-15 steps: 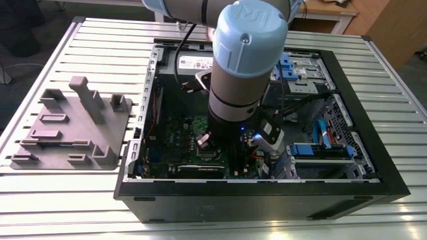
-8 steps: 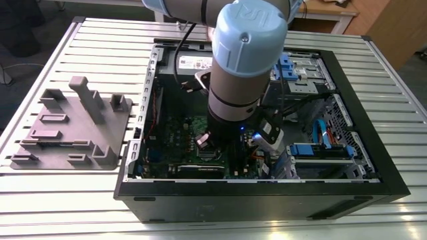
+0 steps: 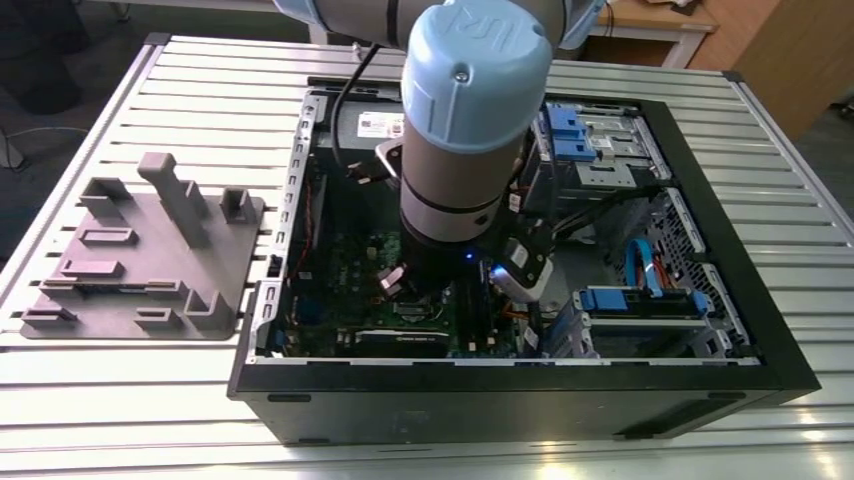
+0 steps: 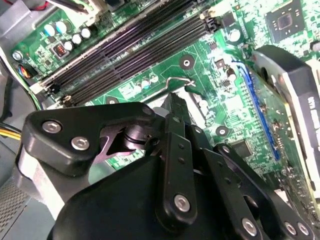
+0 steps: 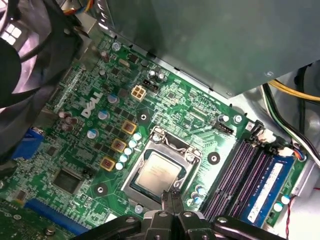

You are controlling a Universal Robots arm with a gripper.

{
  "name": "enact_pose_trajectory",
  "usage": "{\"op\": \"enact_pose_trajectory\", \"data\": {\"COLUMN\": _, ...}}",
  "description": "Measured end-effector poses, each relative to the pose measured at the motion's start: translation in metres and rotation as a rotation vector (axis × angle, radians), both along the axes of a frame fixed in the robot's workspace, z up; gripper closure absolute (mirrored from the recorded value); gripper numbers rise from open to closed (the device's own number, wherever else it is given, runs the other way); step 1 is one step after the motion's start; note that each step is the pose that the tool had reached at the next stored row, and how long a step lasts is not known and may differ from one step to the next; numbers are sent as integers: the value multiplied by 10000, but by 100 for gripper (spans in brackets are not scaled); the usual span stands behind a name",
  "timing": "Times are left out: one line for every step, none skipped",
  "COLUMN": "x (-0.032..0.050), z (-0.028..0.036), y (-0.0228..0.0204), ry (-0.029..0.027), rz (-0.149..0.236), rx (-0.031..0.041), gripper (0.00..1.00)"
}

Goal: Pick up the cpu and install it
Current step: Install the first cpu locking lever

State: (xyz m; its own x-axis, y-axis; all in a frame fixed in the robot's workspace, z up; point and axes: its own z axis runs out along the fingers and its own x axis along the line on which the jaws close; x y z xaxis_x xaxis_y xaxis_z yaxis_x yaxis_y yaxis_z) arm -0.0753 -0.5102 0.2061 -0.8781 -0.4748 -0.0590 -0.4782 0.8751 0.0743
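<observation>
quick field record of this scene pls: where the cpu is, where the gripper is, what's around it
cpu: the cpu lies flat inside the socket frame on the motherboard
gripper: the gripper is low at the socket edge, its tips at the cpu's rim
setting: open computer case on a slatted table
nearby: memory slots beside the socket
off to side: grey plastic tray at the exterior view's left

- lab/workshop robot cell: ribbed aluminium table (image 3: pixel 120 100)
- open PC case (image 3: pixel 721 300) on it, robot arm (image 3: pixel 461 130) reaching inside
- grey moulded fixture tray (image 3: pixel 134 260) beside
- wooden furniture (image 3: pixel 747 40) behind
</observation>
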Motion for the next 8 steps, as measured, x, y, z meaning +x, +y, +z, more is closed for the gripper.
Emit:
{"op": "enact_pose_trajectory", "data": {"x": 0, "z": 10, "y": -1, "ry": -1, "rz": 1, "rx": -2, "gripper": 89}}
{"op": "enact_pose_trajectory", "data": {"x": 0, "z": 29, "y": 0, "ry": -1, "rz": 1, "rx": -1, "gripper": 89}}
{"op": "enact_pose_trajectory", "data": {"x": 0, "z": 53, "y": 0, "ry": -1, "rz": 1, "rx": -1, "gripper": 89}}
{"op": "enact_pose_trajectory", "data": {"x": -1, "z": 79, "y": 0, "ry": -1, "rz": -1, "rx": -1, "gripper": 89}}
{"op": "enact_pose_trajectory", "data": {"x": -1, "z": 108, "y": 0, "ry": -2, "rz": -1, "rx": -1, "gripper": 89}}
{"op": "enact_pose_trajectory", "data": {"x": -1, "z": 142, "y": 0, "ry": -2, "rz": -1, "rx": -1, "gripper": 89}}
{"op": "enact_pose_trajectory", "data": {"x": -1, "z": 163, "y": 0, "ry": -2, "rz": -1, "rx": -1, "gripper": 89}}
{"op": "enact_pose_trajectory", "data": {"x": -2, "z": 166, "y": 1, "ry": -6, "rz": -1, "rx": 1, "gripper": 89}}
